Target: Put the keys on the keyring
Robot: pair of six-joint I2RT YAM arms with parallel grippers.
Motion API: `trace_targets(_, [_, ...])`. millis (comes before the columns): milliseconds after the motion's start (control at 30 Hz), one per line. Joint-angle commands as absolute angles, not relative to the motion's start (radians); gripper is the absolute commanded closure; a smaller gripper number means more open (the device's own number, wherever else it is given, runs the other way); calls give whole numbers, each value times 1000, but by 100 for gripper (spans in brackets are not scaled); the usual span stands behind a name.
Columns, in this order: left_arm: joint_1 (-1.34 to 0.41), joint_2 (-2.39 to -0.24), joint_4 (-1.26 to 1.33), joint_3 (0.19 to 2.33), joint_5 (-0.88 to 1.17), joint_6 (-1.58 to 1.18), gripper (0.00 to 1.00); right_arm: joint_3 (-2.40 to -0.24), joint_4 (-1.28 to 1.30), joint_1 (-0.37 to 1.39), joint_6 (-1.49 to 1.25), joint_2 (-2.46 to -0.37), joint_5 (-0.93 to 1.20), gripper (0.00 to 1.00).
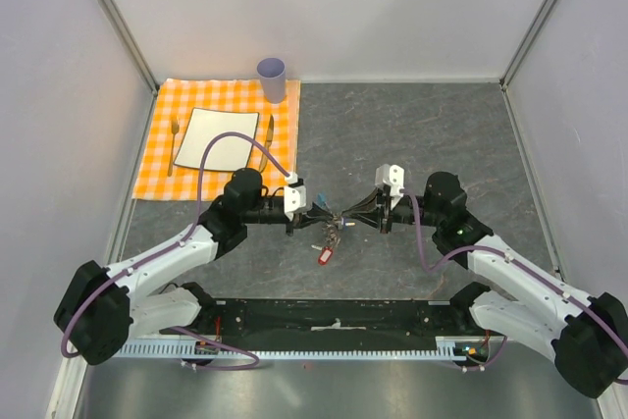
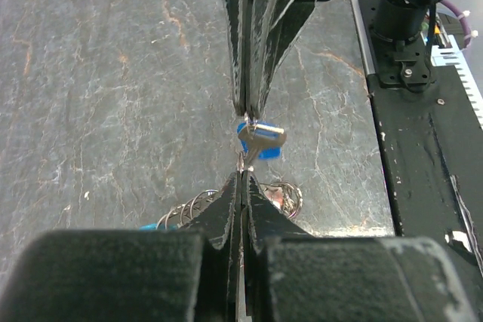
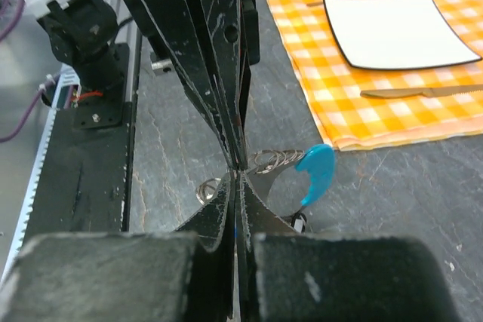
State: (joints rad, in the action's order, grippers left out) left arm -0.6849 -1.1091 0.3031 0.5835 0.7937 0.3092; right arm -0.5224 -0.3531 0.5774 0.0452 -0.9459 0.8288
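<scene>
My two grippers meet tip to tip above the table's middle. The left gripper (image 1: 320,215) (image 2: 243,176) is shut on a link of the keyring, whose silver chain loops (image 2: 186,207) hang below it. The cyan clasp (image 3: 317,174) and chain (image 3: 275,160) show in the right wrist view. The right gripper (image 1: 355,215) (image 3: 235,177) is shut on a silver key with a blue tag (image 2: 262,141), held at the left fingertips. A red-tagged key (image 1: 325,255) hangs just below the grippers, toward the near edge. A small split ring (image 2: 291,194) lies under the left fingers.
An orange checked placemat (image 1: 162,159) at the far left carries a white plate (image 1: 218,138), a fork (image 1: 174,144) and a knife (image 1: 268,134). A lilac cup (image 1: 272,78) stands on its back right corner. The black base rail (image 1: 334,321) runs along the near edge.
</scene>
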Motion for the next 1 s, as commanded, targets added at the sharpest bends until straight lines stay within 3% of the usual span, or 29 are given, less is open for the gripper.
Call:
trace_targets(0, [-683,-1108,353,595,864,377,98,-592,-220,609,190,-948,767,100])
trace_targets(433, [-683,-1077,367,575,876,391,98,-627,-92,657,296,-936,675,100])
trace_targets(967, [-683,-1068,380,540,847,380,98,-598,-149,660,275,-940,695,100])
